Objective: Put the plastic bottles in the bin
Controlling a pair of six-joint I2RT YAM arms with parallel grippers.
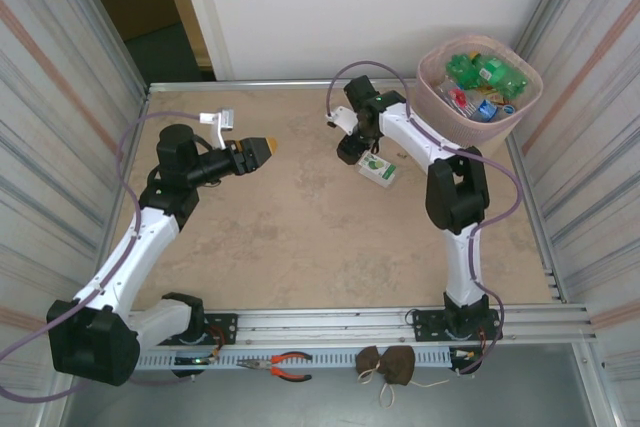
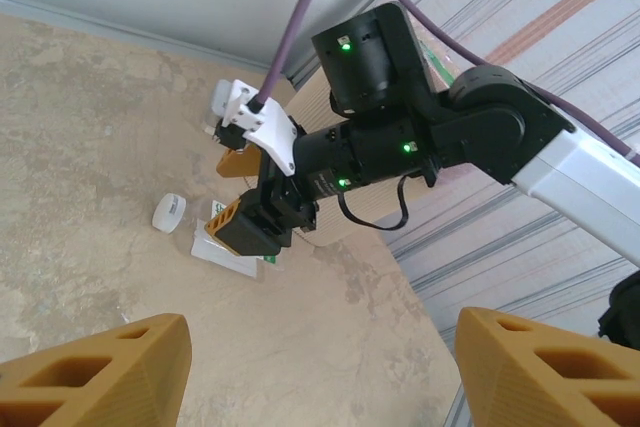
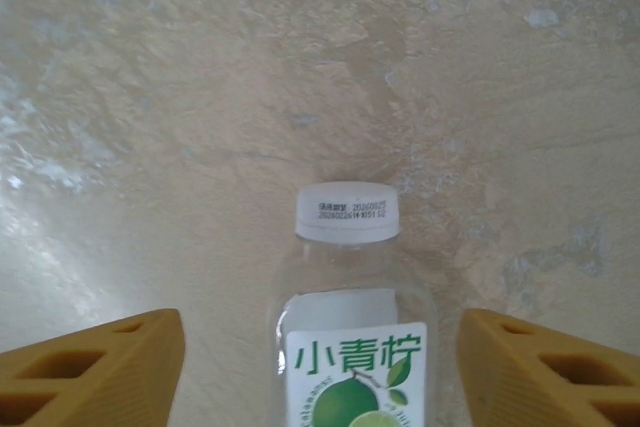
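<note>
While bottles point(image 1: 480, 82) sit in the bin point(image 1: 432, 99) far right, one bottle point(image 3: 350, 347) lies on the table point(image 1: 300, 237) under my right pincer point(image 3: 320, 372), fingers spread. Step: grasp. Next: drop lower, close on its body. Left pincer point(image 1: 262, 150) open, idle.

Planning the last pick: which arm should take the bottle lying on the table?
Right. The right pincer, open, hangs just over the bottle, and the bin stands beside that arm. The left pincer, also open, sits across the table, away from both.
</note>
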